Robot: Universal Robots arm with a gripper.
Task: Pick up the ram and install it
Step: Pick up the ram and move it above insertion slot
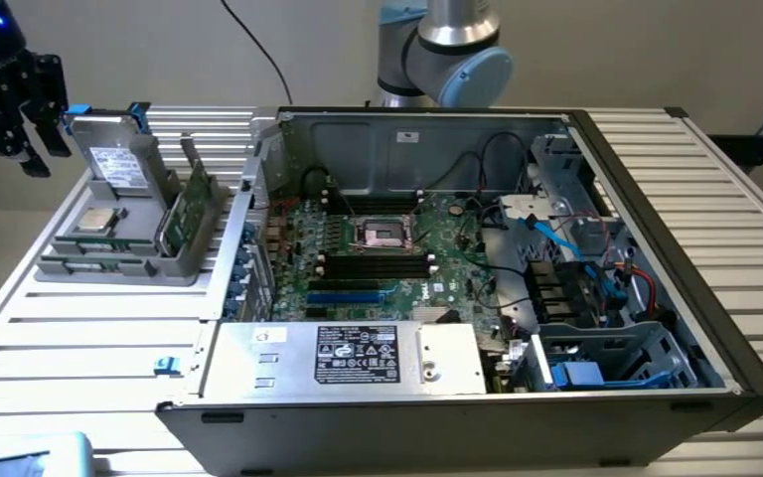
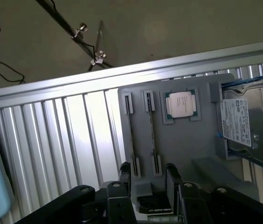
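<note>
Step in hand: approach for the pick; the ram has not been lifted. At the exterior view's far left, the gripper point(image 1: 31, 149) hangs above the grey parts tray point(image 1: 90, 266), apart from everything in it. I read the jaws as spread: in the wrist view the two fingers point(image 2: 171, 179) stand apart with nothing pinched between them. Moving right across the tray, the boxy drive point(image 1: 119, 164) stands at its back and the processor point(image 1: 94, 221) lies flat in its pocket. The ram point(image 1: 191, 214) stands on its long edge in a slot at the front of the tray. Further right, inside the open case, the motherboard point(image 1: 448, 248) lies exposed. Its memory slots point(image 1: 375, 264) sit just below the processor socket, and I judge them empty, though I cannot confirm it. In my judgement the grasp calls for the jaws to be centred over the stick and aligned across its thin faces. The descent must keep clear of the processor just beside the stick.
</note>
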